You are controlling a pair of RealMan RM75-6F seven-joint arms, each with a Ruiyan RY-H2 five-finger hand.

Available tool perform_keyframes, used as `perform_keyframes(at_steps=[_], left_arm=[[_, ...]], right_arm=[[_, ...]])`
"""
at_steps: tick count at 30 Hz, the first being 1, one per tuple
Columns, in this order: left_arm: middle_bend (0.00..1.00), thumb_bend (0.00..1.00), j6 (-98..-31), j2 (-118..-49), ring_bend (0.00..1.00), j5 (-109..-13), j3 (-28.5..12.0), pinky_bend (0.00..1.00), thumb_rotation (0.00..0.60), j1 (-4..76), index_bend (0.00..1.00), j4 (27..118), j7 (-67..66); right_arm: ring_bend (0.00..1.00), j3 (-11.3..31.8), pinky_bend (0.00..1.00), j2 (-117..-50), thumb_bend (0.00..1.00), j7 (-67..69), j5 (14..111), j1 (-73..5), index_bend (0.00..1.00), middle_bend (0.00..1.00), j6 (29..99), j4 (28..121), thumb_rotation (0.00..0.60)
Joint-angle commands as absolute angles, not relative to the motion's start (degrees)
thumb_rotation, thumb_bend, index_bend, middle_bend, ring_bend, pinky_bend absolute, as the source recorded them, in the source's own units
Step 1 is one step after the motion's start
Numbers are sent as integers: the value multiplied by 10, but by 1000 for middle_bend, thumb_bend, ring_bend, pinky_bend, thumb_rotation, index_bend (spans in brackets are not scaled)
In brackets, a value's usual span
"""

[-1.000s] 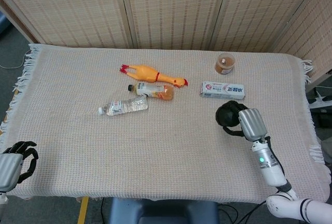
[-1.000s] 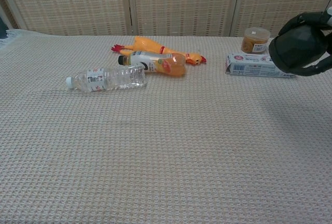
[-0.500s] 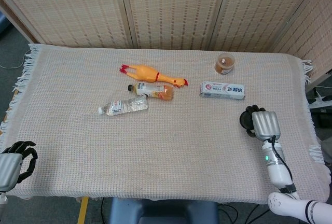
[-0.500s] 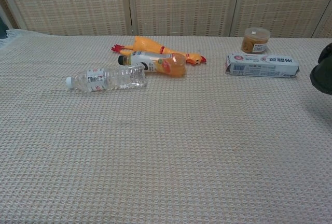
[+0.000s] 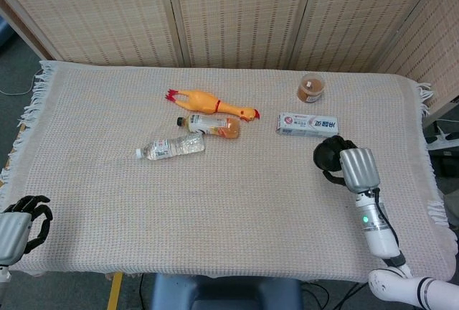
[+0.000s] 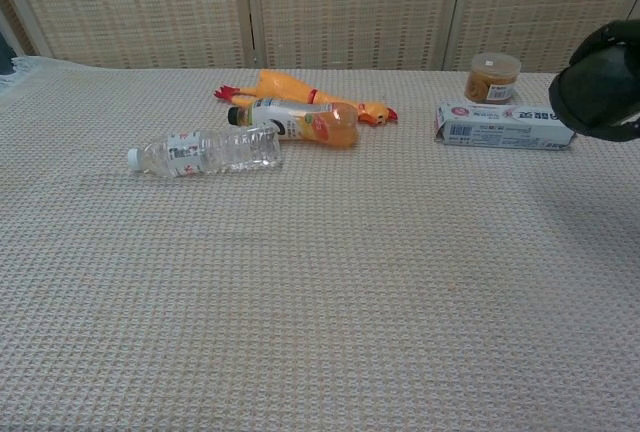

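1. The right hand [image 5: 337,161] is seen above the cloth, its dark fingers curled around a dark round cup or bowl; it is judged to be holding it, though the palm is hidden from the head view and only partly caught at the edge of the chest view [image 6: 603,92].
2. Just beyond the right hand lies the white toothpaste box [image 5: 308,124], flat on the table cloth [image 5: 237,209]; the two are near but apart; further beyond it stands the small brown jar [image 5: 310,87].
3. Compared with half a second ago, the right hand has been brought back inward and toward the box, after it had been swung out to the cloth's right edge; a second ago it was a little further inward than now; the box, meanwhile, has not been shifted.
4. From this it is judged that the held cup or bowl is being swung to and fro.
5. Well off to the hand's left lie the rubber chicken [image 5: 210,102], the orange drink bottle [image 5: 210,125] and the clear water bottle [image 5: 172,147], all untouched.
6. The left hand [image 5: 20,222] is held at the near left corner, fingers loosely curled, nothing held.
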State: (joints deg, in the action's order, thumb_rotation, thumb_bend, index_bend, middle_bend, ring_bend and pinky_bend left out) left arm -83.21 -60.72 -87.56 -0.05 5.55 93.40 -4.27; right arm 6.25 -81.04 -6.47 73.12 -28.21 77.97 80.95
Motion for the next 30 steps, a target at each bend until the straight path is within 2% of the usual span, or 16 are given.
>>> perform_keyframes(at_steps=[1, 5, 10, 12, 15, 30], left_arm=[[306, 533, -831, -607, 252, -876, 0, 434, 600, 56, 598, 934, -43], [306, 534, -830, -608, 253, -876, 0, 434, 600, 57, 596, 934, -45], [306, 532, -831, -608, 252, -876, 0, 434, 600, 56, 597, 935, -47], [306, 533, -830, -608, 253, -874, -1, 434, 600, 56, 598, 934, -47], [306, 533, -830, -608, 252, -873, -1, 434, 600, 56, 598, 935, -48], [306, 533, -831, -608, 253, -875, -1, 434, 600, 56, 598, 934, -45]], right_arm=[[757, 63, 847, -849, 294, 151, 911, -263, 765, 679, 862, 714, 600], [757, 57, 849, -816, 294, 59, 854, -258, 765, 679, 785, 755, 600], [757, 62, 852, -765, 294, -109, 713, -261, 768, 679, 662, 831, 600], [757, 66, 852, -751, 294, -187, 642, -267, 768, 679, 626, 855, 600], [757, 72, 852, -750, 295, -247, 583, -277, 768, 679, 609, 871, 600], [751, 49, 848, -794, 294, -240, 605, -294, 766, 679, 567, 823, 600]])
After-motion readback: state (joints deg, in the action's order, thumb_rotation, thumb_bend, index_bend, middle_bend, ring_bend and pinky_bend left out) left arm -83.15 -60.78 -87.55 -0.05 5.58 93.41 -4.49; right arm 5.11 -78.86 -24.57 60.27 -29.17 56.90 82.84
